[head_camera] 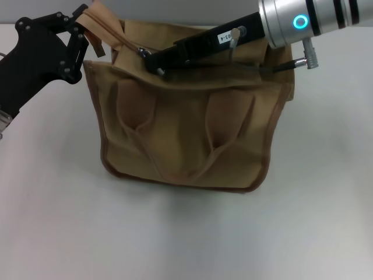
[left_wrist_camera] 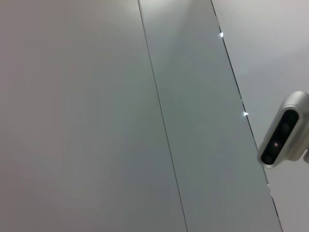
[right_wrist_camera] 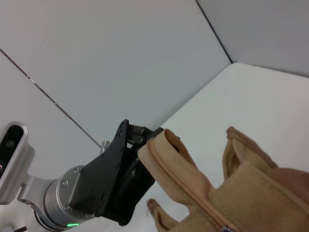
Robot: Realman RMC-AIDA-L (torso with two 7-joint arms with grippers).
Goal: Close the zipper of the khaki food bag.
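The khaki food bag (head_camera: 186, 134) stands on the white table, pockets and handle loops facing me. Its zipper (head_camera: 111, 32) runs along the top panel from the far left corner. My left gripper (head_camera: 84, 32) is shut on the lifted end of that panel and holds it up. My right gripper (head_camera: 148, 58) reaches across the bag's top from the right, its long black fingers closed at the small silver pull tab (head_camera: 141, 52). The right wrist view shows the left gripper (right_wrist_camera: 145, 145) pinching the fabric end, the zipper track (right_wrist_camera: 181, 183) and the bag (right_wrist_camera: 260, 193).
The white table (head_camera: 326, 204) surrounds the bag, with bare surface in front and on both sides. The left wrist view shows only grey wall panels and a small camera housing (left_wrist_camera: 284, 136).
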